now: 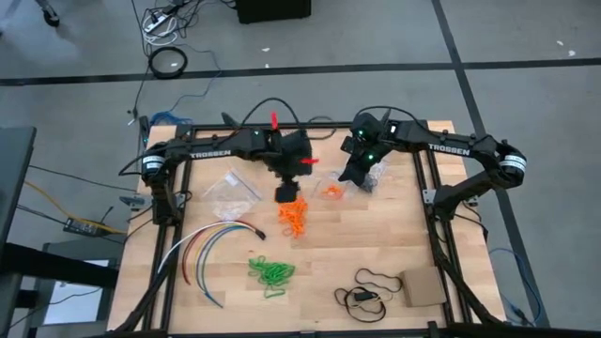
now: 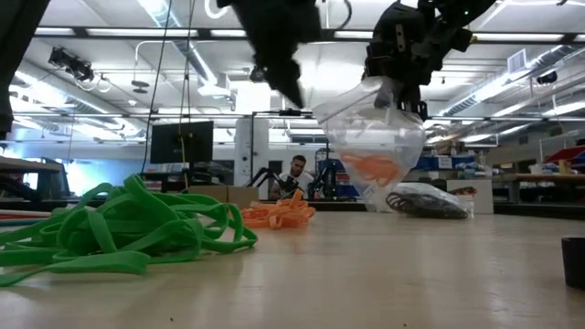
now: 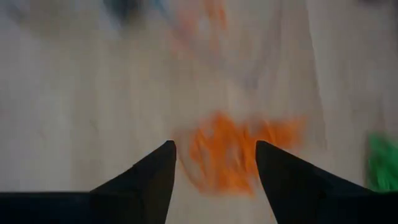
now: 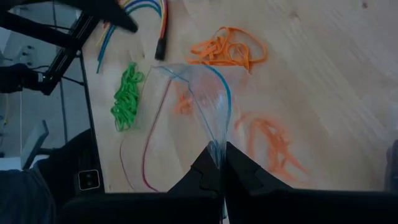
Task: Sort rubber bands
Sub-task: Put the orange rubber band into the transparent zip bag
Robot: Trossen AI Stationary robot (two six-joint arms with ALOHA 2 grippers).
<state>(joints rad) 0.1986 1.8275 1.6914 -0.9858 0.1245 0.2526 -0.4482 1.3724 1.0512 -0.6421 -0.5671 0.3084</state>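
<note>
Bagging the orange set: left gripper (image 3: 214,165) spread wide and empty above the heap of thin orange rubber bands (image 1: 292,216) mid-table; right gripper (image 4: 219,163) pinched on the rim of the clear plastic zip bag (image 4: 196,93), some orange loops inside. Next, probably: descend, close on the heap, carry to the bag mouth.

**Both arms reach inward, left open, right pinched**

Left arm extends from the left rear toward the worktop's centre, wrist bent down; left end effector (image 1: 287,194) points at the surface with fingers (image 3: 149,180) spread apart. Right arm folds in from the right rear; right end effector (image 4: 219,163) is raised, fingers pressed together.
</note>
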